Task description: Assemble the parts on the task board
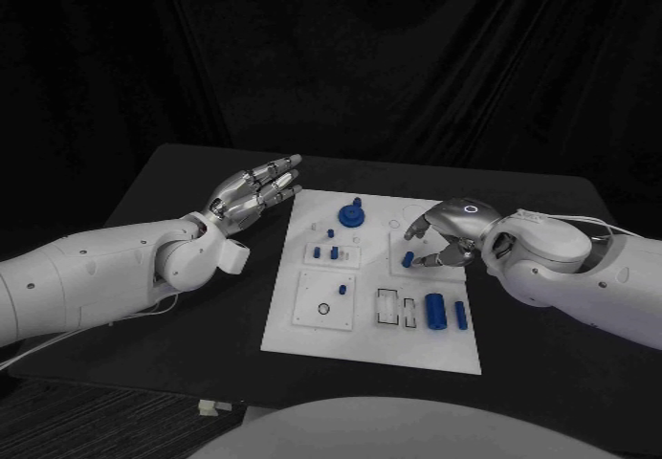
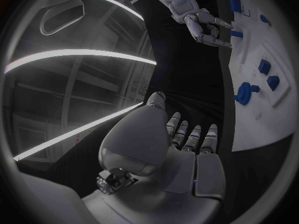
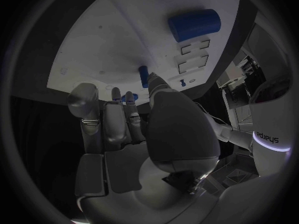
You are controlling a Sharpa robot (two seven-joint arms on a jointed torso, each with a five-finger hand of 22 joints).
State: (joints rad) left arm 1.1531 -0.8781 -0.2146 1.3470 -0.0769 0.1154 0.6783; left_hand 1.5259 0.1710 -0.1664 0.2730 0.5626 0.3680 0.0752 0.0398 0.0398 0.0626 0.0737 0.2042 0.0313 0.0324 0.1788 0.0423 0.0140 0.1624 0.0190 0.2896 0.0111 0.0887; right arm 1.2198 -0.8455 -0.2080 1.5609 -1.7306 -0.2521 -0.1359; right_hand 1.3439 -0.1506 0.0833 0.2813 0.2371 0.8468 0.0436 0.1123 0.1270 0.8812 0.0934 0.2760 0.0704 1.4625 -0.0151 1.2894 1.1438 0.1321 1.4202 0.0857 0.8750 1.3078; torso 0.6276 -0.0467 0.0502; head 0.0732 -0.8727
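Right hand reaches for blue peg, tilted.

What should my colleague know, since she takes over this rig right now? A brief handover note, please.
Left hand: open, fingers extended, raised above the black table beside the white task board's left edge, holding nothing.
Right hand: reaching for a small blue peg at the board's right middle.
On the board: round blue knob at the far end, small blue pegs left of centre, two blue cylinders lying near the right edge.
Done: cannot tell.
Left: grasp and seat the peg by the right hand, then the cylinders.
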